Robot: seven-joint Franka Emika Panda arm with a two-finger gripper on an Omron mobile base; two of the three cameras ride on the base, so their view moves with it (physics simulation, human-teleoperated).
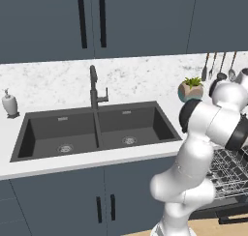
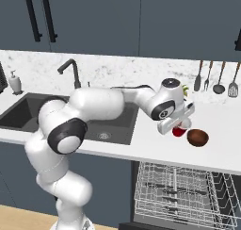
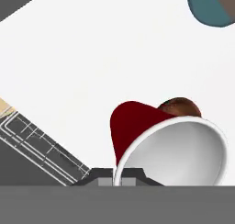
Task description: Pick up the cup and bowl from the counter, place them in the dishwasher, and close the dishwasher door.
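The red cup (image 3: 133,126) with its white inside fills the lower hand view, and its rim runs down between my fingertips. My gripper (image 2: 178,126) is shut on that rim, over the white counter (image 2: 155,151) to the right of the sink. The cup (image 2: 178,131) shows as a red patch just under the hand. Right beside it on the counter sits the dark brown bowl (image 2: 197,137), which peeks out behind the cup as the bowl (image 3: 181,106). Below the counter edge the dishwasher (image 2: 183,191) stands open with its wire rack drawn out. Its door is mostly out of view.
The dark double sink (image 1: 97,131) with its faucet (image 1: 94,87) lies left of the arm. A soap dispenser (image 1: 9,103) stands at the far left. The teal plant pot (image 1: 190,90) sits behind the hand, and utensils (image 2: 216,78) hang on the wall.
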